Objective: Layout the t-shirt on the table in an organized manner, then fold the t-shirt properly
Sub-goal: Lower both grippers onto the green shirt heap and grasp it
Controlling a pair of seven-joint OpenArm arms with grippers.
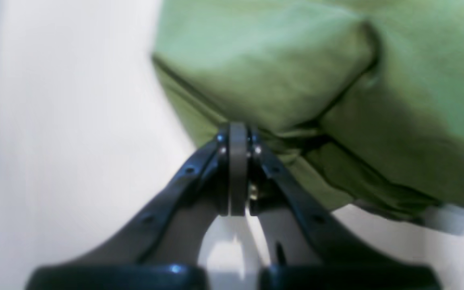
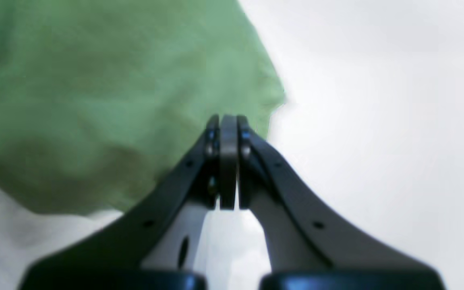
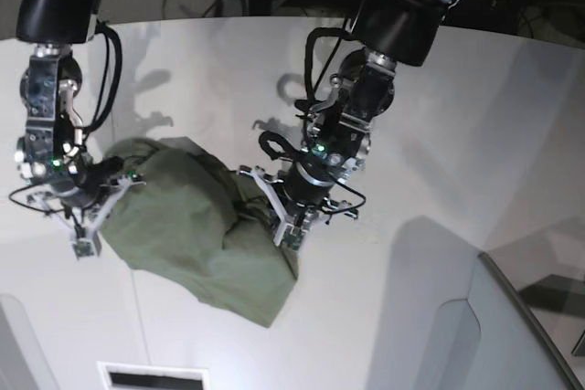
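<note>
Soft olive t-shirt (image 3: pixel 196 226) — crumpled, thick folds, dark seams — lies bunched at about 8 o'clock on the smooth white table (image 3: pixel 439 134). Left gripper (image 1: pixel 238 133) has its black jaws pressed together on a fold at the shirt's 3 o'clock edge. Right gripper (image 2: pixel 228 123) is likewise pinched tight on the shirt's 9 o'clock edge. A grey angled panel (image 3: pixel 512 326) stands at 4 o'clock, well apart.

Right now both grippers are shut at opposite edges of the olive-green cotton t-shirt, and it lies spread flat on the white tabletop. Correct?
Not flat. The base view shows the olive-green cotton t-shirt bunched in a rumpled heap on the white tabletop. The rest holds: left gripper and right gripper are shut at opposite edges.
</note>
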